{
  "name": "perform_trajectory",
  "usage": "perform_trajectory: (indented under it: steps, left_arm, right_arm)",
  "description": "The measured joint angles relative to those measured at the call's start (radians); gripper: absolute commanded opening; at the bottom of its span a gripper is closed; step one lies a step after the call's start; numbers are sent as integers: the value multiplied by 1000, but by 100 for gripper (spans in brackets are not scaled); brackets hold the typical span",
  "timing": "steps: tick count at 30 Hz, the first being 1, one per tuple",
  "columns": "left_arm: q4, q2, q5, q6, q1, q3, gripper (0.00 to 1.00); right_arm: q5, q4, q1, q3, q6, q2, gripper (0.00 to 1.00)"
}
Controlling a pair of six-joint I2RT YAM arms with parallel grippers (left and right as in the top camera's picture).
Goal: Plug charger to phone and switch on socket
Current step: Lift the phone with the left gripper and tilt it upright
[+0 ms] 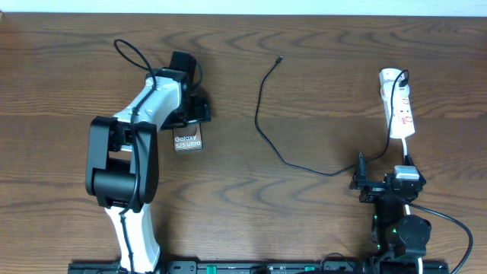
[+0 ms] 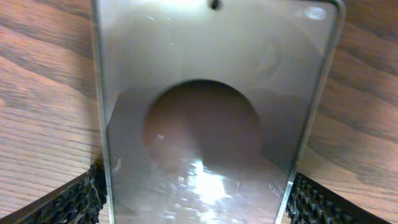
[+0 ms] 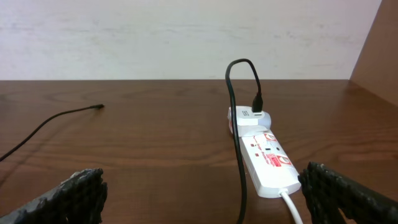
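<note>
Two claws: left claw (image 2: 199, 200) is straddling the phone (image 1: 188, 141) on the table (image 1: 319, 228), grasping or not I cannot tell, phone's far part is hiding under it | right claw (image 3: 205, 186) is gaping, empty, near the socket (image 3: 268, 163) | charger (image 1: 257, 114) is lying with tip well apart from phone | switches (image 3: 272, 157) too small to read.

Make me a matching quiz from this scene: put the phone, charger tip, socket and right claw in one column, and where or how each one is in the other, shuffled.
Things:
1. phone
2. charger tip
3. socket
4. right claw

Places or states:
A. open, holding nothing
B. between the fingers of the left claw
C. lying loose, plugged into nothing
D. white with red marks, ahead of the right claw

Pairs: 1-B, 2-C, 3-D, 4-A
</note>
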Motion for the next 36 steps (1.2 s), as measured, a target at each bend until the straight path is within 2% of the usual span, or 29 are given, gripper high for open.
perform_trajectory:
  steps: [16, 36]
  left_arm:
    - [6, -4, -2, -5, -23, -5, 75]
    - [-32, -11, 38, -30, -21, 2, 73]
  right_arm:
    - [0, 0, 0, 0, 0, 0, 99]
    - [0, 0, 0, 0, 0, 0, 99]
